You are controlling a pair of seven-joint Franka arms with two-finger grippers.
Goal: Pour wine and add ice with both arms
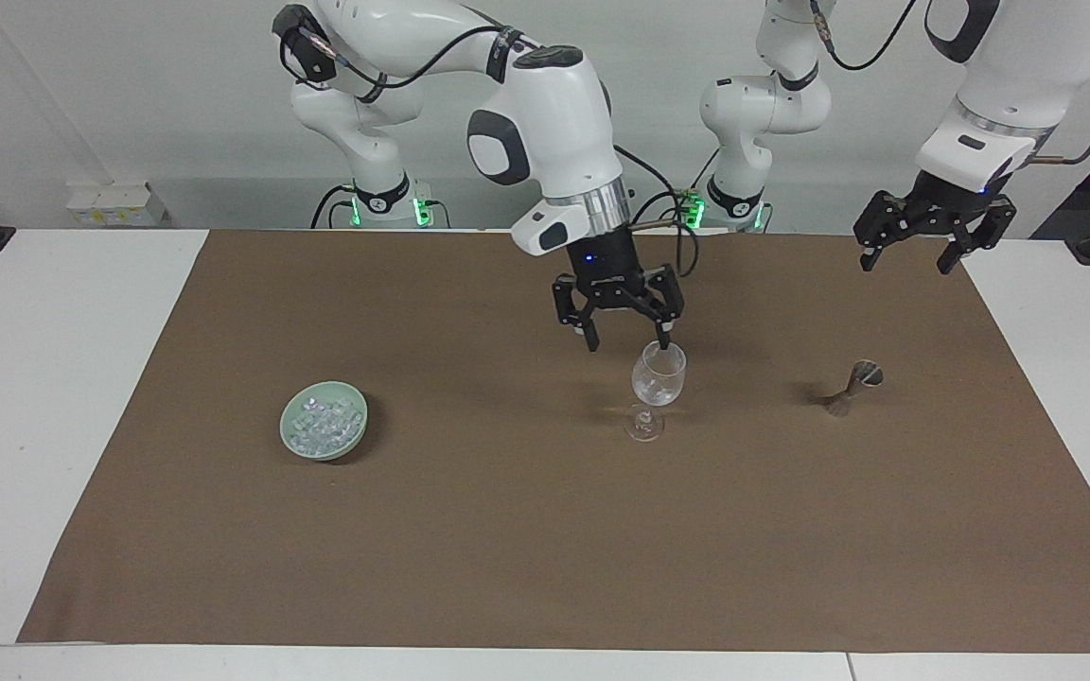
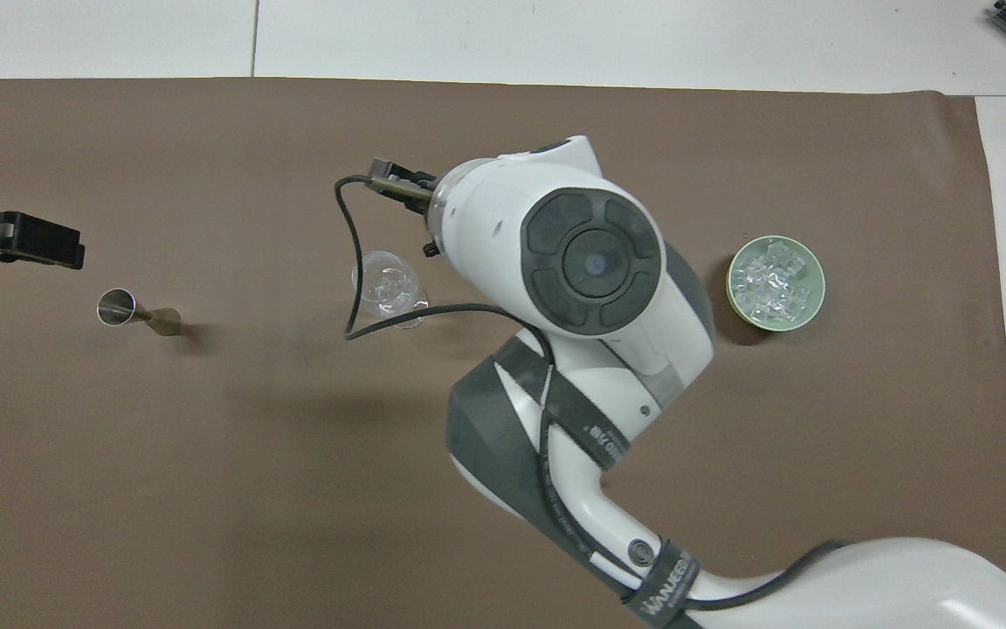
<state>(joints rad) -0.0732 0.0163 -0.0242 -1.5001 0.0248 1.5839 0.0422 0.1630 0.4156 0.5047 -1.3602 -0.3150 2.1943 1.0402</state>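
A clear wine glass [image 1: 659, 376] stands upright in the middle of the brown mat, with ice cubes in its bowl [image 2: 388, 285]. My right gripper [image 1: 627, 340] is open and empty. It hangs well above the glass's rim, shifted toward the right arm's end. In the overhead view the right arm's cable crosses the glass. The rest of the ice [image 1: 322, 423] is heaped in a pale green dish [image 1: 356, 427] toward the right arm's end, and the ice also shows in the overhead view [image 2: 772, 281]. My left gripper [image 1: 906, 260] waits open and raised over the mat's corner near its base.
A small metal jigger [image 1: 852, 386] stands on the mat toward the left arm's end, beside the glass and below the left gripper; it also shows in the overhead view [image 2: 132, 310]. The brown mat [image 1: 545, 549] covers most of the white table.
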